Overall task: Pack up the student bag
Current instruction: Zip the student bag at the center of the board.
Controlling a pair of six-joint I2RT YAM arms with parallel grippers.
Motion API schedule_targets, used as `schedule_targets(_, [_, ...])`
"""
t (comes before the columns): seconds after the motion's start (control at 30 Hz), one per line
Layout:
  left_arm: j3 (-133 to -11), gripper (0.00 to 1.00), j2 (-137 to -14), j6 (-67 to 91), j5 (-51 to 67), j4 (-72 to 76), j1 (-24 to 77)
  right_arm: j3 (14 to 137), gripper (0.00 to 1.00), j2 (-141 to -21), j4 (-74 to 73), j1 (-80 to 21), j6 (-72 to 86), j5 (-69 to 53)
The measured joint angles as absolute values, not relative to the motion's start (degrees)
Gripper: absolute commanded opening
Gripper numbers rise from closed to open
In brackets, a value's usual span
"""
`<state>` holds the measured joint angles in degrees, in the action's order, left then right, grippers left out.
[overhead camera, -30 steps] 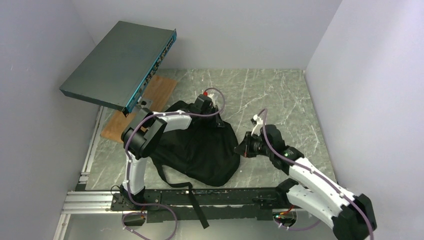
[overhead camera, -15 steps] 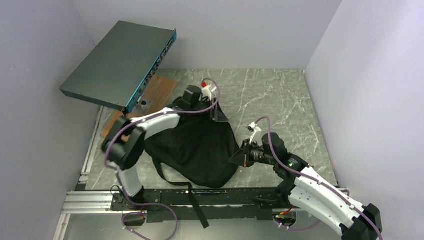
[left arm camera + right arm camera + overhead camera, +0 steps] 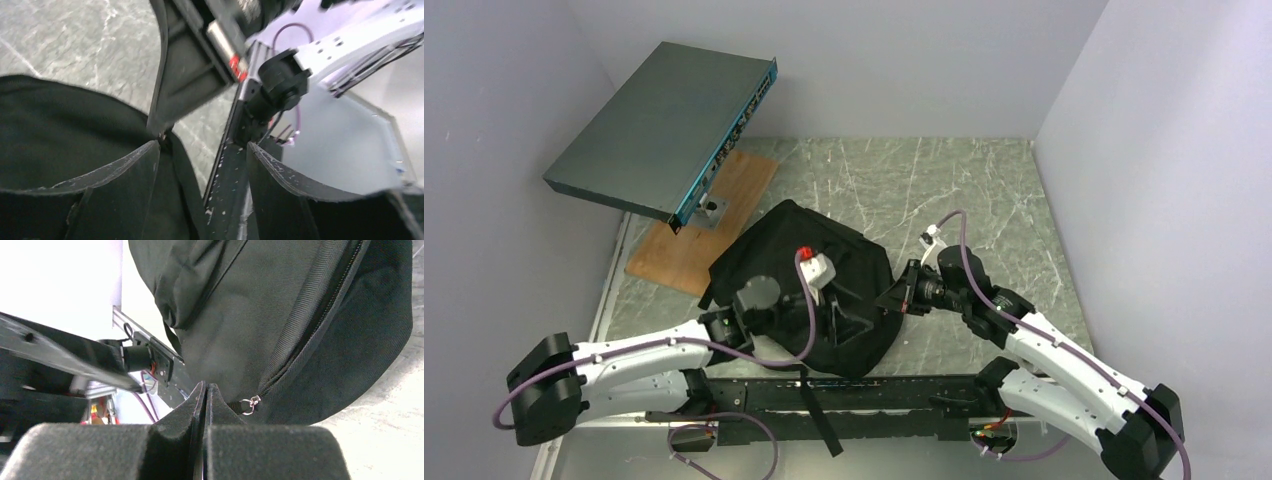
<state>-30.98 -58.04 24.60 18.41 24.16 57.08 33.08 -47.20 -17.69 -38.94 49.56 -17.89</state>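
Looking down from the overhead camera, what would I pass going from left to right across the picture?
the grey metal box → the student bag → the right end effector

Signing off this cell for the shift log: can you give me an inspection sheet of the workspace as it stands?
Surface: grey-green marbled table; no damage seen.
Job's things: black bag lying flat near the front edge; zip pull at its right edge.
Clutter: wooden board at far left; grey rack unit tilted above it.
Grippers: left gripper open and empty over the bag; right gripper shut at the bag's right edge beside the zip pull, cannot tell if it pinches anything.
Cables: purple cables run along both arms.
Surroundings: plain walls on three sides.
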Motion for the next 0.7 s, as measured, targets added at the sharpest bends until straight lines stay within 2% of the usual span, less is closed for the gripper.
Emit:
schedule_targets(0.13, [-21.8,0.64,-57.5,22.5,4.0,32.1,65.4,33.3,0.00,-46.3,-17.8,-38.9,52.5,-16.4])
schedule_targets(0.23, [-19.5,0.58,-60.3,21.6,-3.7,37.6,69.1,33.3,0.00,-44.9,-17.5,-38.9,54.8,-15.3])
schedule_targets(0.37, [-19.8,0.40,-67.3,21.8,-9.8,45.3,71.0,33.4,0.00,-44.6,-17.5,-38.9,56.6,-14.1])
schedule_targets(0.5, [-20.7,0.40,-72.8,21.8,-13.4,49.8,71.0,33.3,0.00,-43.6,-17.4,-39.0,58.7,-13.6])
schedule_targets(0.7, [-23.9,0.44,-75.9,21.7,-13.6,52.1,71.0,33.0,0.00,-41.6,-16.4,-39.0,60.9,-13.1])
